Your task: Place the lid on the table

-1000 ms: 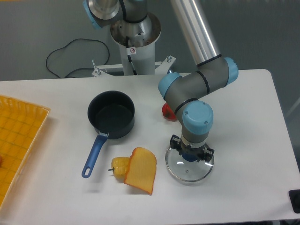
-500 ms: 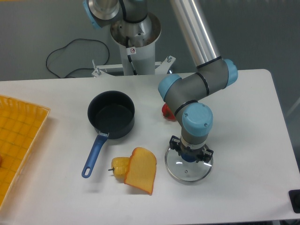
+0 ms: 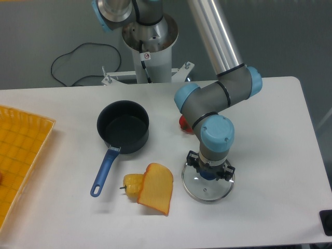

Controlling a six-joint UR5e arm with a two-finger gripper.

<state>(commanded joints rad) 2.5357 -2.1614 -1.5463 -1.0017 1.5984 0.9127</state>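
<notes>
sitting flat or very nearly flat on the table (image 3: 270, 135), the lid (image 3: 207, 188) lies right of centre toward the front edge, its silver rim showing all around except where the arm covers the back part. the gripper (image 3: 210, 174) points straight down over the lid's middle, where the knob would be; the wrist hides the fingertips and the knob, so i cannot tell whether the jaws are clenched on it or released. through the glass only the white table shows; nothing lies under the lid. the pot (image 3: 123, 126) stands uncovered left of the arm, well apart from the lid, and its dark inside looks bare, with no food visible in it. its blue handle (image 3: 104, 171) runs toward the front left. just in front of the pot, between handle and lid, a yellow pepper (image 3: 132, 184) lies on the table with an orange cheese wedge (image 3: 156, 189) leaning against or overlapping its right side; the wedge is near the lid's left rim but not touching it. a small red thing (image 3: 183, 123) peeks out behind the arm's elbow, mostly hidden. at the far left a yellow tray (image 3: 21, 150) with a grid pattern reaches off the picture; the part in view holds nothing clear, only a tiny orange bit at the very edge that i cannot identify.
</notes>
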